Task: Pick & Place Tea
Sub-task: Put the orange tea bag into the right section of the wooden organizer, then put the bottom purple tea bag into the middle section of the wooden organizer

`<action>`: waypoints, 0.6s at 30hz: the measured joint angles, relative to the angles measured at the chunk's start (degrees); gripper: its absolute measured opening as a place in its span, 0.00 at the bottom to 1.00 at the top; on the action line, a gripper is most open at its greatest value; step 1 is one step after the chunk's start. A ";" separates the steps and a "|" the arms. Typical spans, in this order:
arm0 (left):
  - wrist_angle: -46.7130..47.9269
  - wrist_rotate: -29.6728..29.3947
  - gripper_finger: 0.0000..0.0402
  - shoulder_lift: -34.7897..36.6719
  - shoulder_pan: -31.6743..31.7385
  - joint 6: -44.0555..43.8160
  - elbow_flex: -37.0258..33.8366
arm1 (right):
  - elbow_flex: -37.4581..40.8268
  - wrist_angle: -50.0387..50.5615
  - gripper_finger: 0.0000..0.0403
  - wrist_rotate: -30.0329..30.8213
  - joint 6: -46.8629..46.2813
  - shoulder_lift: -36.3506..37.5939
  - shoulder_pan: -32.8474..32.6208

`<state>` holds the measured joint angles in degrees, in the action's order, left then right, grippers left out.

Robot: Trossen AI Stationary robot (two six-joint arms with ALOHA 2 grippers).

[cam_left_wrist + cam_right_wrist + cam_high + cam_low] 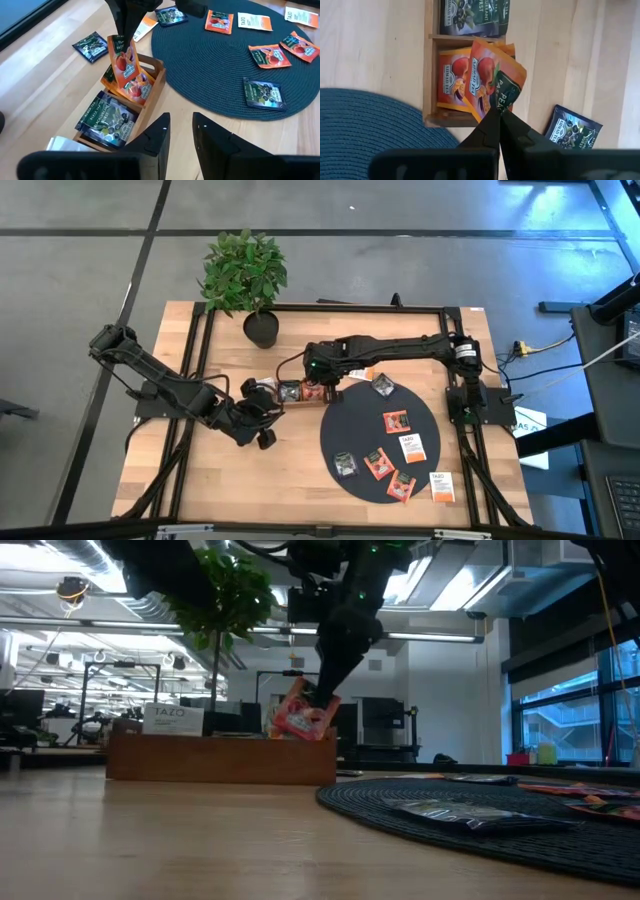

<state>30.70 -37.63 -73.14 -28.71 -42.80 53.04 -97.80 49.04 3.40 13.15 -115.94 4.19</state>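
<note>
We find the right gripper (498,116) clamped on a red-orange sachet (492,82) above the wooden tray's (428,75) end compartment, near the tabletop's centre. Lower it squarely before releasing; it appears tilted. The left gripper (181,131) waits beside the tray, part open, empty.

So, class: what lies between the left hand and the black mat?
In the left wrist view, only bare wooden table lies between the left hand and the black mat.
</note>
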 joint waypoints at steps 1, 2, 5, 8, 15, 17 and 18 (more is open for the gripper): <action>0.00 0.00 0.19 0.00 0.00 -0.09 0.00 | 0.00 0.03 0.02 -0.01 0.61 0.00 0.00; -0.02 0.00 0.19 0.00 0.00 -0.09 0.00 | -0.01 0.04 0.02 0.00 0.90 0.00 0.00; -0.02 -0.01 0.19 0.00 0.00 -0.12 0.00 | -0.02 0.15 0.05 0.00 1.04 0.00 0.00; -0.02 -0.02 0.20 0.00 0.00 -0.81 0.02 | -0.02 0.44 0.11 0.00 1.15 0.00 0.09; -0.04 -0.02 0.20 0.00 0.00 -0.96 0.02 | -0.02 0.59 0.24 0.02 2.10 0.00 0.09; -0.04 -0.02 0.19 0.00 0.00 -0.96 0.02 | -0.04 0.61 0.27 0.04 2.06 0.00 0.07; -0.04 -0.02 0.19 0.00 0.00 -0.96 0.02 | -0.05 0.83 0.28 0.04 1.94 0.00 0.08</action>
<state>30.65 -37.65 -73.14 -28.71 -43.77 53.06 -97.85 49.87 3.44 15.09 -115.94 4.27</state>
